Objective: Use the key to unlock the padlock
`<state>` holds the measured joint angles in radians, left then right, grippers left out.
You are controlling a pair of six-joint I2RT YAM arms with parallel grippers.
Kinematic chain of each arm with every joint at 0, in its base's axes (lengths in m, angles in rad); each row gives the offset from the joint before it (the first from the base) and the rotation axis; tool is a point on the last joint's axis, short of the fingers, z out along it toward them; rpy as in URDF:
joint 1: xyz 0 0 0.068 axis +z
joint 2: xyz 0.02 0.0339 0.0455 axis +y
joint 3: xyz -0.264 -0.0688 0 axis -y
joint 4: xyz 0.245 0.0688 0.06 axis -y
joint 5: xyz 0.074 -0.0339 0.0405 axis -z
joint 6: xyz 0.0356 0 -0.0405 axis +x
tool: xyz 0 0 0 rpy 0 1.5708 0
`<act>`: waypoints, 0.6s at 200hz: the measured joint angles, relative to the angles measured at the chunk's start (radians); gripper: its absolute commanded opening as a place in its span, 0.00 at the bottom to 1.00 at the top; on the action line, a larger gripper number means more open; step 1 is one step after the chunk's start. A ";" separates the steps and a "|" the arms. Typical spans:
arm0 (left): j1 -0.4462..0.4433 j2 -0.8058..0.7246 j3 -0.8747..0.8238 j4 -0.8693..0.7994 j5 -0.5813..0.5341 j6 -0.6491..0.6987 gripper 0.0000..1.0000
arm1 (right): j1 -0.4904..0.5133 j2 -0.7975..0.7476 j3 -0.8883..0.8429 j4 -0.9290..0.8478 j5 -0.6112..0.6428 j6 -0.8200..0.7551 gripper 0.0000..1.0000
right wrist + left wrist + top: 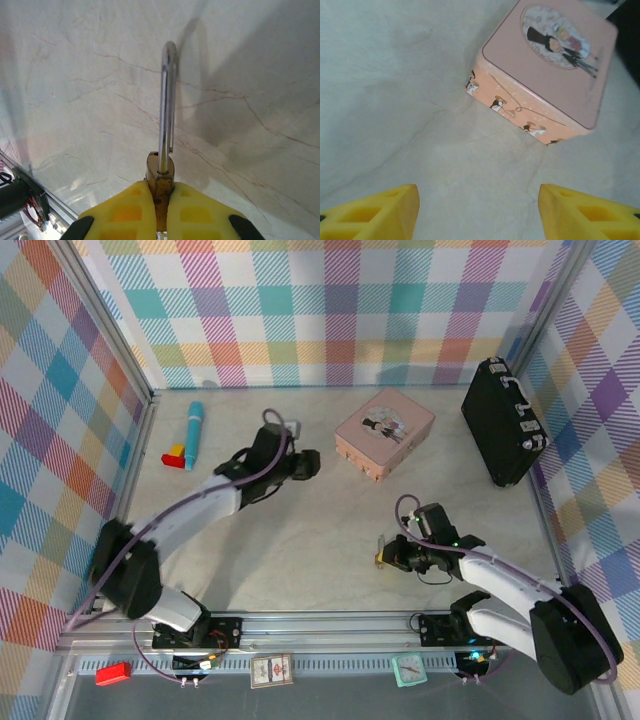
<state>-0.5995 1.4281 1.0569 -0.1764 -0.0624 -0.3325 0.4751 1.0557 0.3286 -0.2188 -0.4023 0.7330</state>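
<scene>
My right gripper (392, 555) (159, 194) is shut on the brass padlock (160, 172) (383, 558), held low over the front-right of the table. Its yellow fingers (125, 212) clamp the body from both sides. The silver shackle (167, 100) points away from the wrist; one leg sits in the body, and the other ends free just above its hole. A sliver of silver metal shows below the body, but I cannot tell whether it is the key. My left gripper (311, 462) (479, 210) is open and holds nothing, hovering over bare table just left of the pink tin (384, 432) (555, 75).
A black case (503, 420) stands at the back right against the checked wall. A blue tube (194, 433) and a red-and-yellow block (175, 454) lie at the back left. The marble-look table (300, 550) is bare between the two arms.
</scene>
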 measured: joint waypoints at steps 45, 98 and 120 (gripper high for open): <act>0.000 -0.296 -0.357 0.049 -0.037 -0.020 0.67 | 0.021 0.066 0.008 0.038 0.003 0.010 0.21; 0.000 -0.575 -0.569 0.043 -0.097 -0.025 0.71 | 0.030 0.023 0.033 -0.060 0.095 -0.010 0.49; 0.000 -0.651 -0.592 0.024 -0.145 -0.010 0.73 | 0.030 -0.019 0.110 -0.186 0.174 -0.050 0.53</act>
<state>-0.5995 0.7769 0.4648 -0.1524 -0.2070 -0.3420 0.5053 1.0367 0.4385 -0.4049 -0.2279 0.6830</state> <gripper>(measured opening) 0.720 0.506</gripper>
